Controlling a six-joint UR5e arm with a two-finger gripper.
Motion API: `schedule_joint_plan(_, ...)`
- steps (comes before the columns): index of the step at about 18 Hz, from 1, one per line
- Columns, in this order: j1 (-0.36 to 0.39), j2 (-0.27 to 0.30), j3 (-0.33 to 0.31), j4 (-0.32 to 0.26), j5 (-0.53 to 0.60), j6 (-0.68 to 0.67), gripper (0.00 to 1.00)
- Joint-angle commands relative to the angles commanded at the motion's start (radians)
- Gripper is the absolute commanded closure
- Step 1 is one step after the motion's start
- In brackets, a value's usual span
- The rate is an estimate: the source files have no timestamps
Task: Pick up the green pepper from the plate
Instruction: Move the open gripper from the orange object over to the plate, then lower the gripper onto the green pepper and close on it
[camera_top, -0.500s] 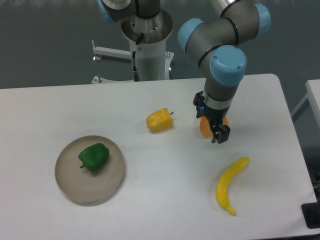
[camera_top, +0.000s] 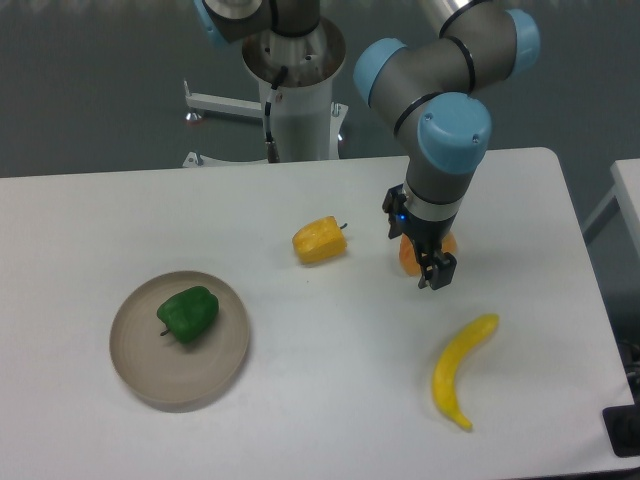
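Note:
The green pepper (camera_top: 188, 313) is glossy dark green and lies on the beige round plate (camera_top: 135, 368) at the front left of the table, a little behind the plate's middle. My gripper (camera_top: 436, 272) hangs far to the right, over the table's right-centre, pointing down. Its dark fingers stand wide apart, and the gap between them shows. Nothing is visibly held. An orange object (camera_top: 404, 257) sits right behind the fingers, partly hidden by them.
A yellow-orange pepper (camera_top: 319, 240) lies mid-table between the plate and the gripper. A yellow banana (camera_top: 458, 370) lies front right, below the gripper. The robot base (camera_top: 297, 95) stands at the table's back edge.
The gripper has hardly moved in the picture. The pepper, plate and other objects have not moved.

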Motion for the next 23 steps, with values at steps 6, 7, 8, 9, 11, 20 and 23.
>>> schedule_joint_plan(6,-0.138,0.012,-0.034,0.005,0.006,-0.113,0.0)
schedule_joint_plan(7,-0.164,0.012,-0.037,0.005,0.009,-0.142,0.0)
schedule_joint_plan(8,-0.193,0.012,-0.04,0.006,0.011,-0.161,0.0)
schedule_joint_plan(9,-0.216,0.012,-0.04,0.005,0.012,-0.176,0.0)
schedule_joint_plan(11,-0.262,0.011,-0.041,0.005,0.009,-0.248,0.0)
schedule_joint_plan(20,-0.394,-0.035,-0.045,0.109,-0.002,-0.762,0.0)
schedule_joint_plan(23,-0.428,-0.069,-0.043,0.166,0.0,-0.876,0.0)
